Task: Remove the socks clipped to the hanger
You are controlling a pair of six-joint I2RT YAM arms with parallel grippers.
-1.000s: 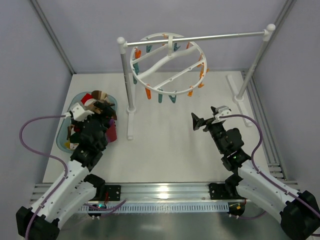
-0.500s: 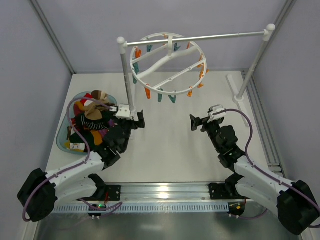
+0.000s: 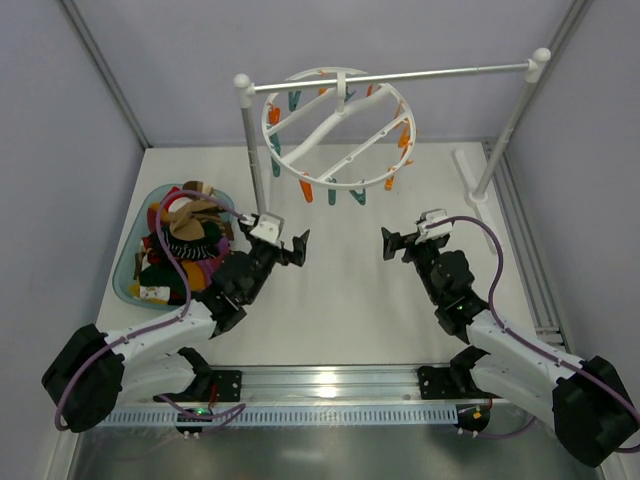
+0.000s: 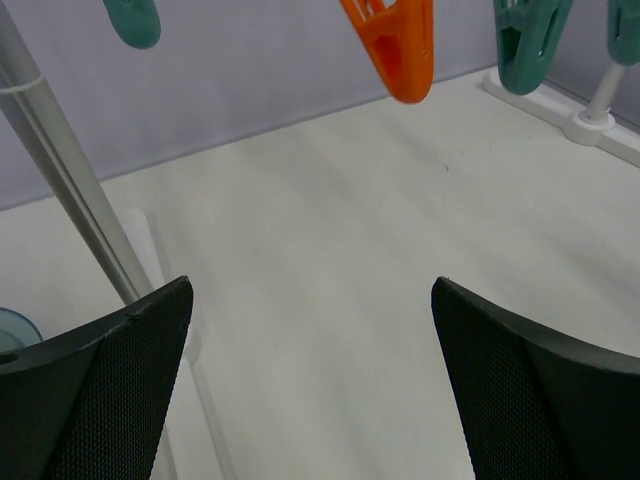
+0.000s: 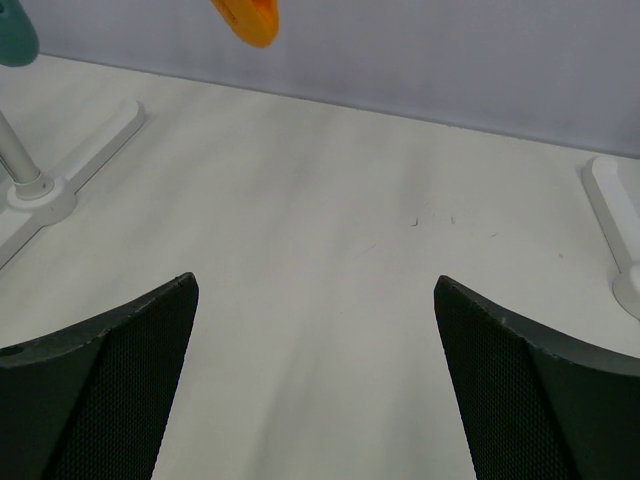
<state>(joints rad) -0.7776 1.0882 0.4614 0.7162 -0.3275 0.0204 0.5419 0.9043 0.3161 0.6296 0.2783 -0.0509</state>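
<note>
Top view: hanger (image 3: 337, 135) at 12 o'clock, tilted on bar (image 3: 440, 72), clips look bare; socks (image 3: 185, 240) heaped in bin (image 3: 128, 278) at 9. Left gripper (image 3: 292, 247), right gripper (image 3: 390, 245) both spread wide, empty. Risk: left arm close to post (image 3: 255, 190); a bump could shake hanger off bar.

The middle of the table (image 3: 345, 290) is open to pass through, but farther back the rack post (image 3: 254, 170) and the hanger (image 3: 322, 130) with its dangling clips (image 3: 332, 193) stand in the way.

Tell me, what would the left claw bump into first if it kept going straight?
Probably just the back wall. The left gripper points level across bare tabletop, under the hanging orange clip and right of the rack post. Depth is hard to judge.
</note>
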